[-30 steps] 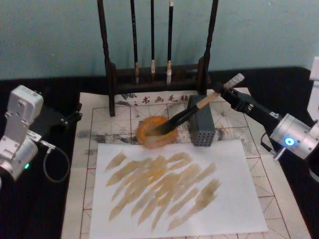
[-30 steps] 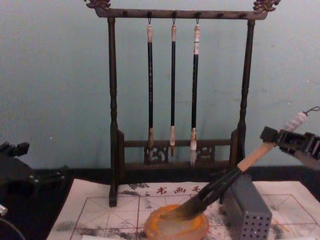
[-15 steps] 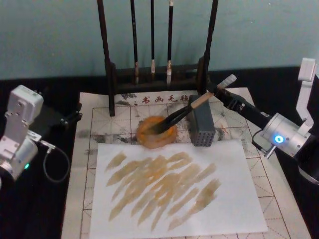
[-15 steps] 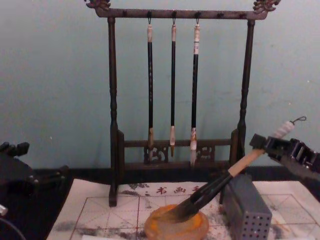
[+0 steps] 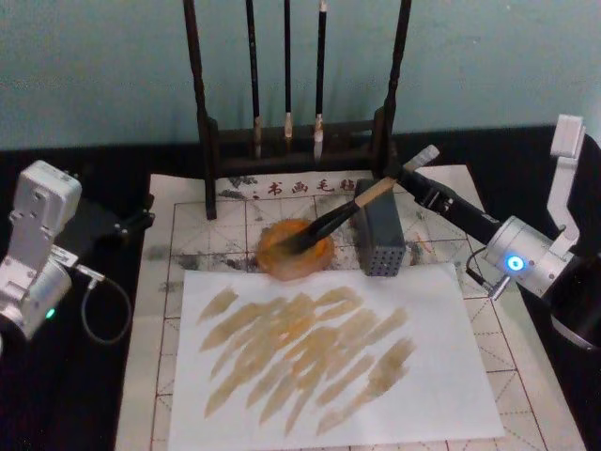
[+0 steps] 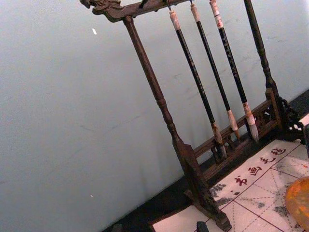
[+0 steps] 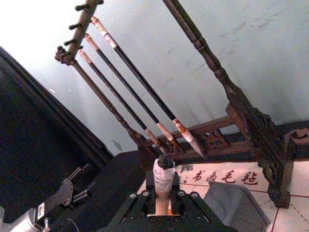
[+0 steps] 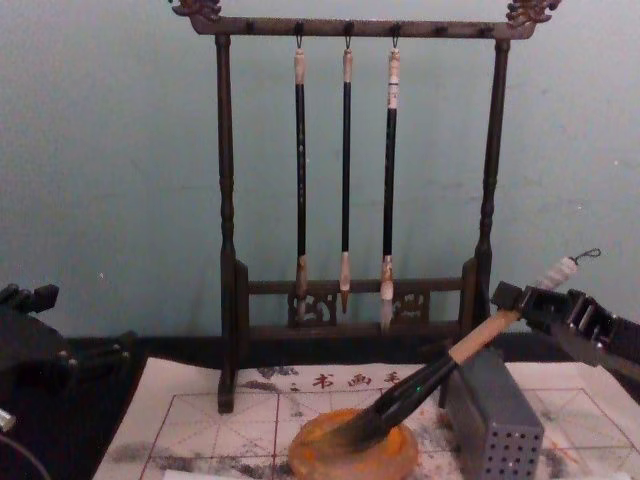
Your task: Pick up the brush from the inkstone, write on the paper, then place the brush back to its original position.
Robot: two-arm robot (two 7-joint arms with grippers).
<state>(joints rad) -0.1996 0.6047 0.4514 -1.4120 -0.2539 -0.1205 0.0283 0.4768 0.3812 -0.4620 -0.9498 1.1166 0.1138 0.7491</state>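
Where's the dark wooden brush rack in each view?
Head: dark wooden brush rack top centre, behind the red-gridded paper.
Chest: rack centre, full height.
Left wrist: rack tilted, foot on paper.
Right wrist: rack beyond right gripper holding tan-handled brush.
Shared landmark: red characters at its foot.

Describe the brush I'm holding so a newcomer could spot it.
In front of the dark wooden brush stand sits the orange inkstone. The brush slants from it up across the grey block into the right gripper. Unlike the three thin dark-handled brushes hanging upright, it is thick with a tan handle.
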